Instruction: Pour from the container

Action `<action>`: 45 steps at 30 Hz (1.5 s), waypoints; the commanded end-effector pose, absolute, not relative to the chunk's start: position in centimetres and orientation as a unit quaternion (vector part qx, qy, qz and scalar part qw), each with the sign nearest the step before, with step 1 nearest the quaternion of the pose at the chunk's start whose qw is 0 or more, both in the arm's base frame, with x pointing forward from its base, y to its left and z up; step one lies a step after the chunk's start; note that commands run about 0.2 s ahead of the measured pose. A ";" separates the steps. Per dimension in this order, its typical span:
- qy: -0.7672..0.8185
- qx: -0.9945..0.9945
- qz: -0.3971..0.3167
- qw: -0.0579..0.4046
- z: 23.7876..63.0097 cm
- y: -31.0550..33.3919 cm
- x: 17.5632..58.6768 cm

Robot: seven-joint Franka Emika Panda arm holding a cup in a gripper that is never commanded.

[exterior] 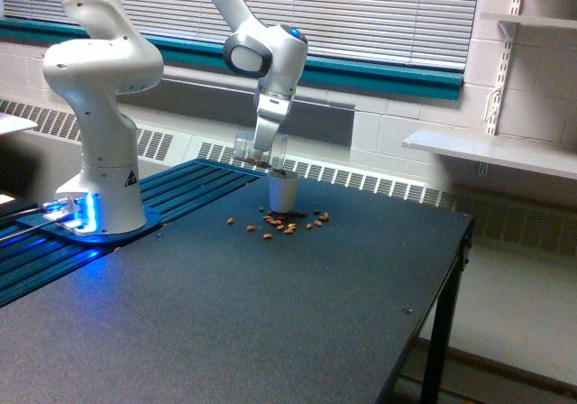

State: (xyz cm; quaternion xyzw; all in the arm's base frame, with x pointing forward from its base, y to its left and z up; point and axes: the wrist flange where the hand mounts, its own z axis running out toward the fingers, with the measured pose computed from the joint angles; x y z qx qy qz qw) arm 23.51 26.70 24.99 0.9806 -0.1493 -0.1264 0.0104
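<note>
Above the matt, finely speckled dark table (270, 323), the glossy white plastic-looking arm (99, 70) is gleaming beside a clear plastic container (245, 149).

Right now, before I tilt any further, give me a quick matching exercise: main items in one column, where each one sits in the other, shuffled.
Items:
1. clear cup
2. white cup
3. spilled brown pieces
4. robot base

Places:
A. scattered on the tabletop around the white cup
B. at the exterior view's left, glowing blue
C. held in the air by the gripper
D. standing upright on the dark table

Pairs: 1-C, 2-D, 3-A, 4-B
</note>
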 end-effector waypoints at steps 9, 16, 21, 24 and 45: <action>-0.170 0.975 -0.139 0.020 24.6 26.8 23.4; -0.172 0.976 -0.132 0.024 24.9 27.0 23.8; -0.172 0.976 -0.128 0.026 25.0 27.1 24.1; -0.171 0.977 -0.127 0.025 25.1 27.2 24.3; -0.178 0.979 -0.101 0.019 27.2 26.6 25.5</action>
